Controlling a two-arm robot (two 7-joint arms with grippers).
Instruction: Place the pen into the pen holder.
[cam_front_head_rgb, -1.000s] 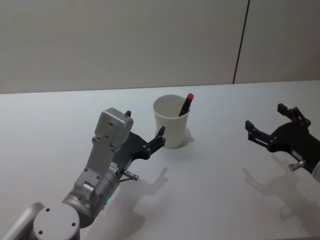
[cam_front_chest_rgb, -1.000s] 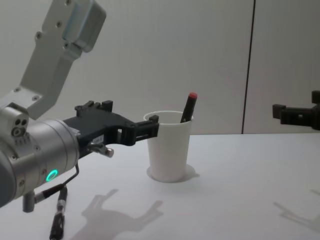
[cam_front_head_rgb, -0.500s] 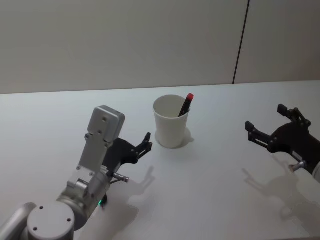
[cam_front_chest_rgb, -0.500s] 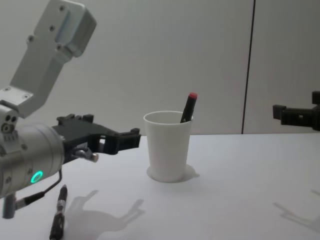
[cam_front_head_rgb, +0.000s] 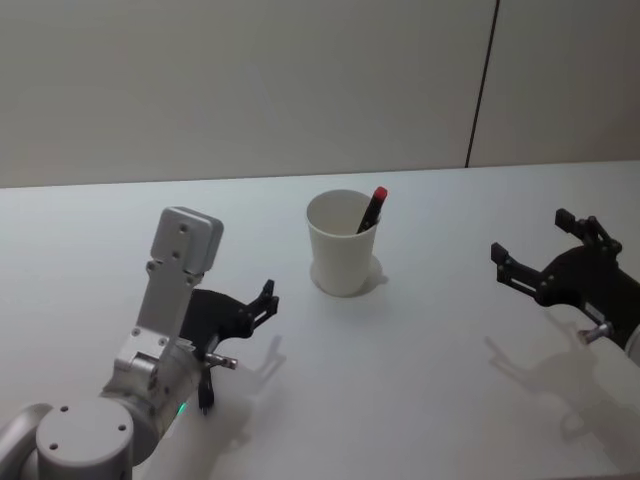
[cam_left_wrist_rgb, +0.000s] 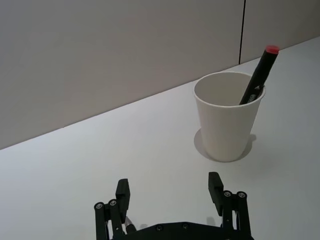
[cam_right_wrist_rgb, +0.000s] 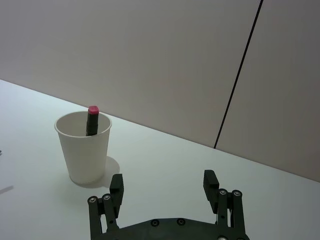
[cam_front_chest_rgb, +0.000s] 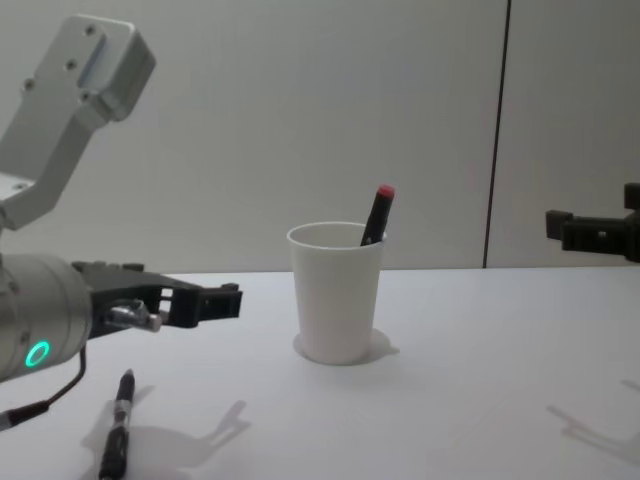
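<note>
Pen holder (cam_front_head_rgb: 343, 245): white paper, matt, smooth-walled (rim rolled). Pen (cam_front_head_rgb: 370, 212): black plastic, faint sheen. Table (cam_front_head_rgb: 430, 350): white, smooth, matt. Left gripper (cam_front_head_rgb: 268, 299): matt black; arm housing (cam_front_head_rgb: 184, 246) behind it satin grey metal.

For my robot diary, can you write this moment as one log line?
black red-capped pen: standing in plain white paper cup | left hand: open, empty, apart from cup | right hand: open, idle at right
</note>
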